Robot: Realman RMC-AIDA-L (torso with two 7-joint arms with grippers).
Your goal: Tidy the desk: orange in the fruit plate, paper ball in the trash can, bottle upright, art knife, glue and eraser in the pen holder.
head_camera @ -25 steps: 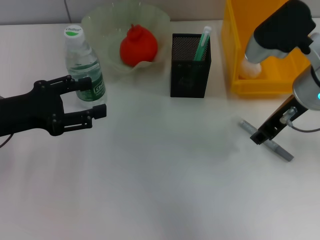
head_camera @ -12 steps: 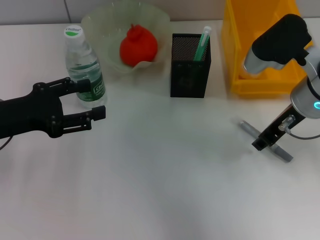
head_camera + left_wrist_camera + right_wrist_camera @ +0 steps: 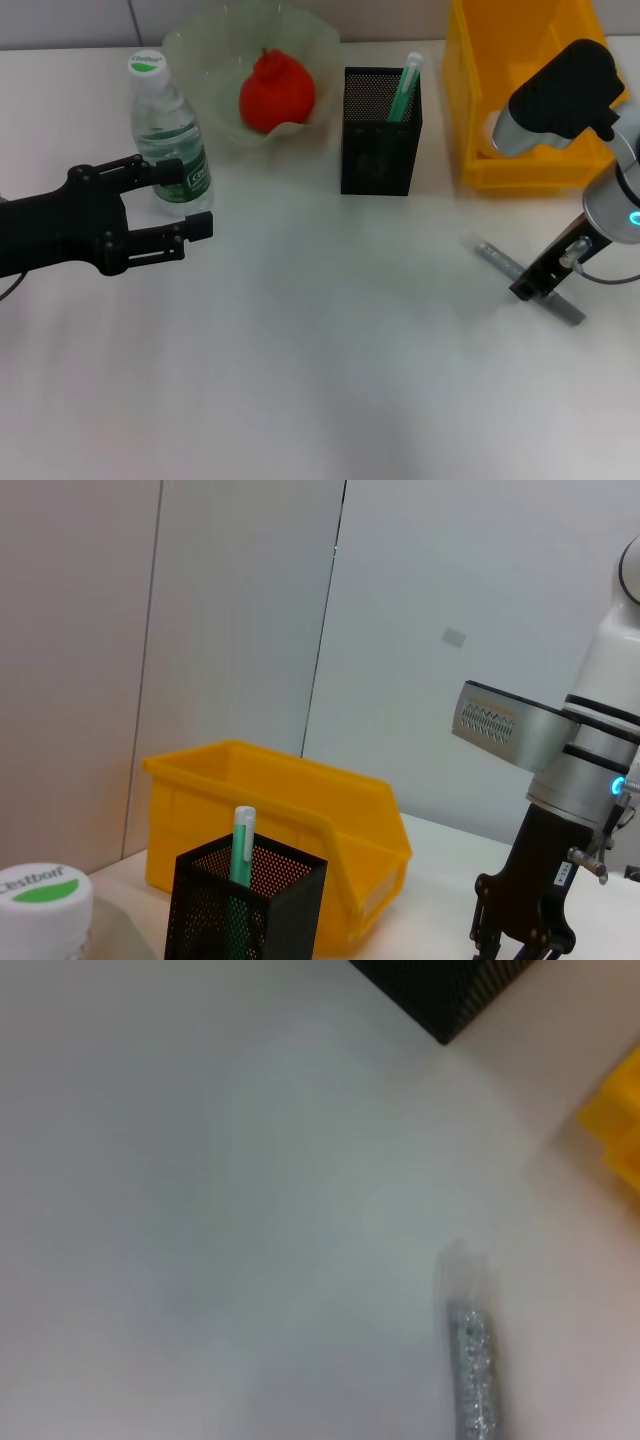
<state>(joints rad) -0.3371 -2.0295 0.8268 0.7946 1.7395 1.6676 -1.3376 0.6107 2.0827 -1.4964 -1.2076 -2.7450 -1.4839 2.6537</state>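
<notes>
— Start from the left. What's that arm doing?

— The left gripper [image 3: 190,200] sits well above the desk [image 3: 320,380] with its two black fingers spread wide, holding nothing. The bottle [image 3: 168,133] stands upright just at its 12 o'clock, white cap up, the upper finger close against the label; I can't tell whether they touch.

— And behind the bottle?

— At the bottle's 2 o'clock is the fruit plate [image 3: 195,45], a pale frilled bowl, with the orange [image 3: 277,92] lying in it. It looks more red than orange from here.

— The pen holder?

— The black mesh pen holder [image 3: 381,131] stands at 3 o'clock from the plate, with a green glue stick [image 3: 404,88] leaning inside its far right corner. From the left wrist view the same holder [image 3: 250,908] shows with the stick [image 3: 241,855] poking out of it, and the yellow bin [image 3: 290,810] right behind.

— That bin is the trash can?

— Seems so. The yellow bin [image 3: 520,140] sits at the holder's 3 o'clock, and something pale lies in it, mostly hidden by the right arm.

— And the right arm?

— The right gripper [image 3: 528,285] is down at the desk, right on the art knife [image 3: 505,262]. The knife is a grey stick lying flat, running from 10 o'clock to 4 o'clock, and the gripper crosses its middle. I can't tell whether the fingers are closed on it. The right wrist view shows only one grey end of the knife [image 3: 470,1370] on the bare desk.
</notes>
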